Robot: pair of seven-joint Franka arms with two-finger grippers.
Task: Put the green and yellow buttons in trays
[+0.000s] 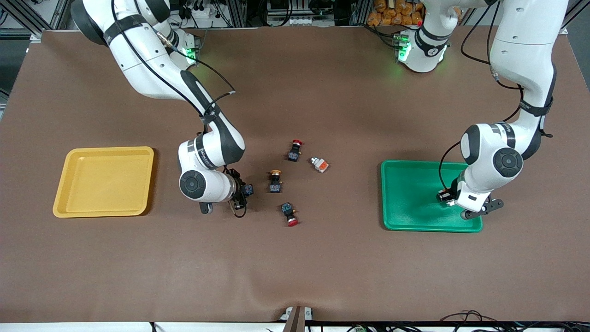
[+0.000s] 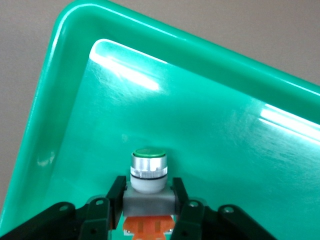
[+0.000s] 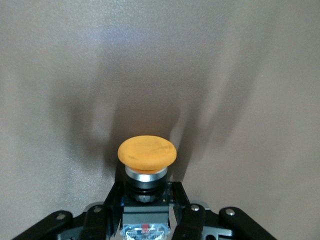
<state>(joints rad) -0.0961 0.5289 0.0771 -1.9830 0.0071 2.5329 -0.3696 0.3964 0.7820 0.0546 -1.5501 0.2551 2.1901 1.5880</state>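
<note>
Red-capped pushbutton [image 1: 290, 215] lowest, centre frame. Green-capped button [image 2: 148, 172] pinched by left gripper [image 2: 148, 210] over green tray [image 2: 210, 125]; yellow-capped pushbutton [image 3: 146, 165] pinched by right gripper [image 3: 146, 212], yellow tray [image 1: 105, 180] at frame left.

Two small black buttons with red caps lie on the brown table cover [image 1: 322, 276]. One red button [image 1: 295, 150] lies farther from the front camera (it is tipped on its side). The other red button [image 1: 290, 214] lies nearer, well apart from it.
</note>
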